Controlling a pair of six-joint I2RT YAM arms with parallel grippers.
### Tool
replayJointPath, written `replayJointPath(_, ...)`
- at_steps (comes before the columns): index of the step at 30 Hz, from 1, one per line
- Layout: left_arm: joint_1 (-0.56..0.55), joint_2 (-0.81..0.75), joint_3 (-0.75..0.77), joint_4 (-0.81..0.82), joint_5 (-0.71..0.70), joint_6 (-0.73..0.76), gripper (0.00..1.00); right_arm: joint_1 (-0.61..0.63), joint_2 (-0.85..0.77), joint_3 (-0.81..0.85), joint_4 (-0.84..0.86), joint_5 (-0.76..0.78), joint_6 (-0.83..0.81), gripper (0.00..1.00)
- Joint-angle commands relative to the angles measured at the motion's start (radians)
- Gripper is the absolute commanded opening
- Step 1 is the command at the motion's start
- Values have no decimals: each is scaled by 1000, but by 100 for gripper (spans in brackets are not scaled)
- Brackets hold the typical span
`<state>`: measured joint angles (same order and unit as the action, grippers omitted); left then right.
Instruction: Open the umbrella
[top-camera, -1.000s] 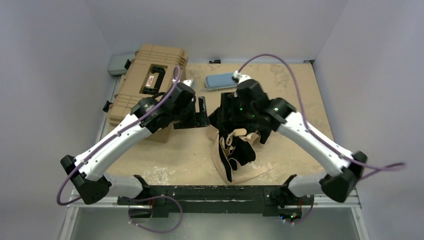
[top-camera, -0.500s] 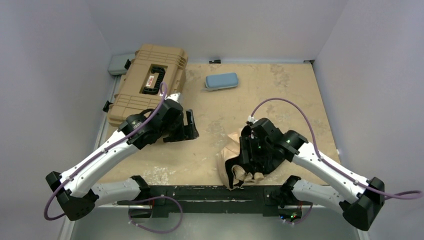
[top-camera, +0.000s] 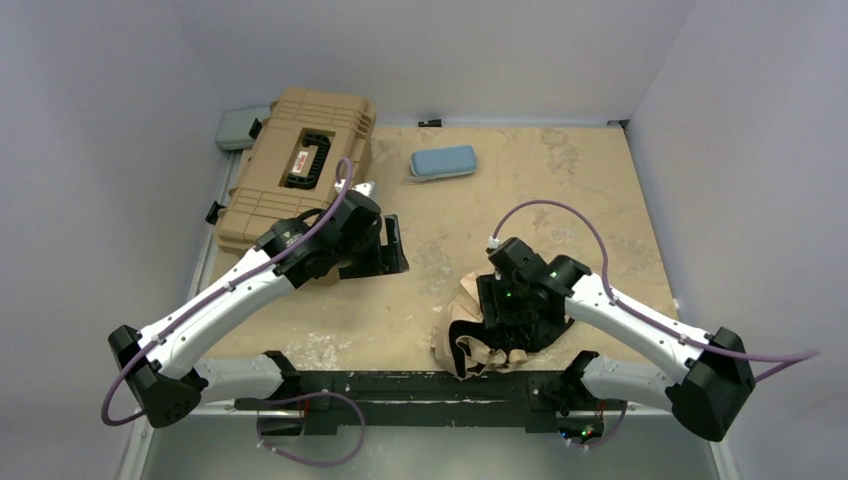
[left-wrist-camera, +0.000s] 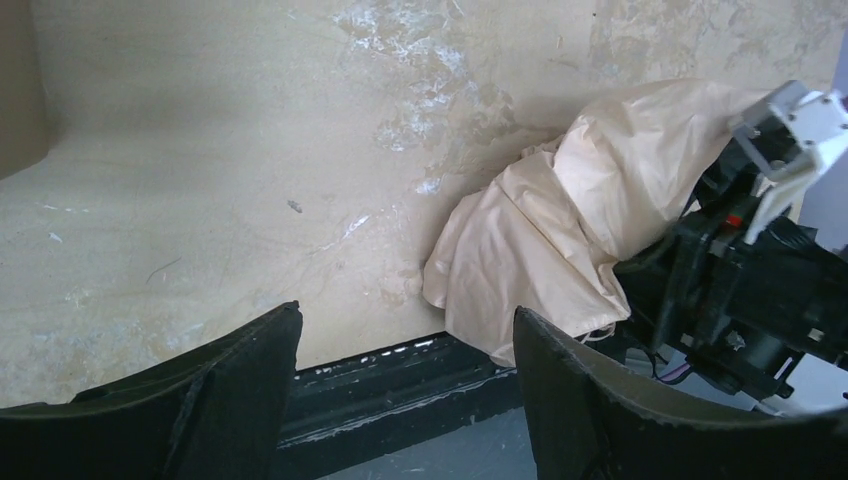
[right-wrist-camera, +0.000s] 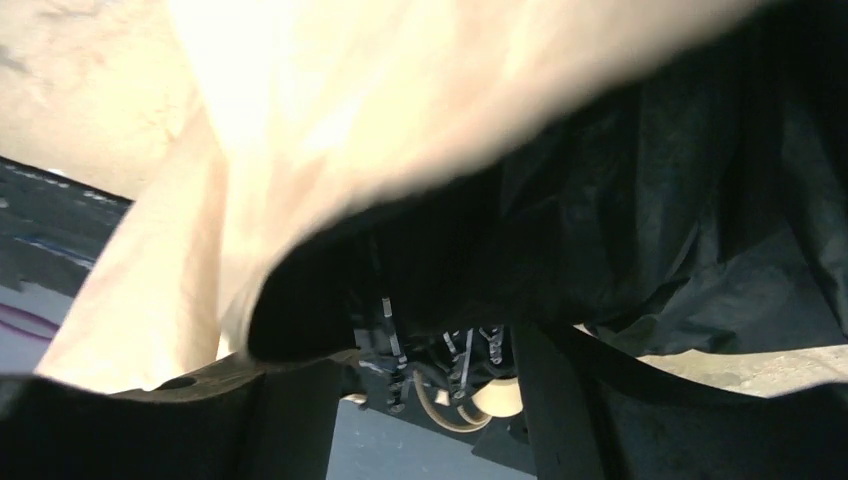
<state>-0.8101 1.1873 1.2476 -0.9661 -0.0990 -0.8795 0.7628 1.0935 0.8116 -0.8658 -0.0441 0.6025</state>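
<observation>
The umbrella (top-camera: 468, 293) lies crumpled at the table's near edge, pale beige cloth outside and black underside showing. My right gripper (top-camera: 502, 332) presses down into it from the right. In the right wrist view the beige cloth (right-wrist-camera: 300, 130) and black lining (right-wrist-camera: 650, 200) drape over my right gripper (right-wrist-camera: 425, 400). Its jaws stand partly closed around the metal ribs (right-wrist-camera: 390, 330), with the round beige handle (right-wrist-camera: 497, 395) just beyond. My left gripper (top-camera: 388, 252) is open and empty, to the umbrella's left and apart from it. The left wrist view shows my left gripper (left-wrist-camera: 405, 330) and the umbrella (left-wrist-camera: 560, 230) at right.
A tan ribbed hard case (top-camera: 300, 165) stands at the back left, close behind my left arm. A light-blue sleeve (top-camera: 443, 161) lies at the back centre. A black rail (top-camera: 420, 385) runs along the near edge, just beside the umbrella. Grey walls close in on both sides.
My right gripper carried the hanging umbrella from mid-table down to the near edge, where it now rests bunched. My left arm swung back left, then came slightly forward again, still open.
</observation>
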Motion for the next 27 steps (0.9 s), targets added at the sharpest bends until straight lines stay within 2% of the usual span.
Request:
replayJointPath(1, 0, -37, 24, -4, 3, 2, 75, 0, 41, -33, 84, -16, -9, 54)
replayJointPath(3, 0, -60, 9, -10, -3, -2, 75, -1, 55, -28, 127, -51, -15, 45)
replayJointPath(4, 0, -67, 3, -16, -6, -6, 75, -1, 62, -18, 150, -68, -16, 37)
replayJointPath(7, -1, -83, -5, -28, -11, -11, 75, -1, 93, 63, 210, -94, -3, 0)
replayJointPath(9, -2, -86, 1, -36, -15, -8, 75, -1, 123, 198, 242, -87, 5, 0)
replayJointPath(11, -3, -85, 23, -42, -17, 3, 75, -7, 160, 397, 200, -13, 30, 0)
replayJointPath(14, -12, -81, 63, -36, -15, 42, 75, -10, 224, 731, 43, 221, 144, 0)
replayJointPath(16, -26, -80, 83, -18, -13, 73, 75, -12, 240, 853, -28, 368, 259, 0)
replayJointPath(19, -51, -78, 91, 17, -5, 109, 75, -17, 238, 850, -39, 429, 372, 0)
replayJointPath(23, -65, -86, 77, 56, 26, 114, 75, -18, 255, 750, -28, 329, 507, 0)
replayJointPath(24, -68, -89, 69, 61, 29, 111, 75, -18, 246, 694, 41, 270, 509, 9)
replayJointPath(25, -68, -95, 59, 65, 29, 106, 75, -19, 244, 632, 113, 198, 511, 43)
replayJointPath(26, -68, -100, 46, 70, 30, 101, 75, -23, 254, 587, 174, 130, 498, 87)
replayJointPath(27, -68, -104, 35, 71, 30, 98, 75, -31, 277, 559, 203, 61, 484, 97)
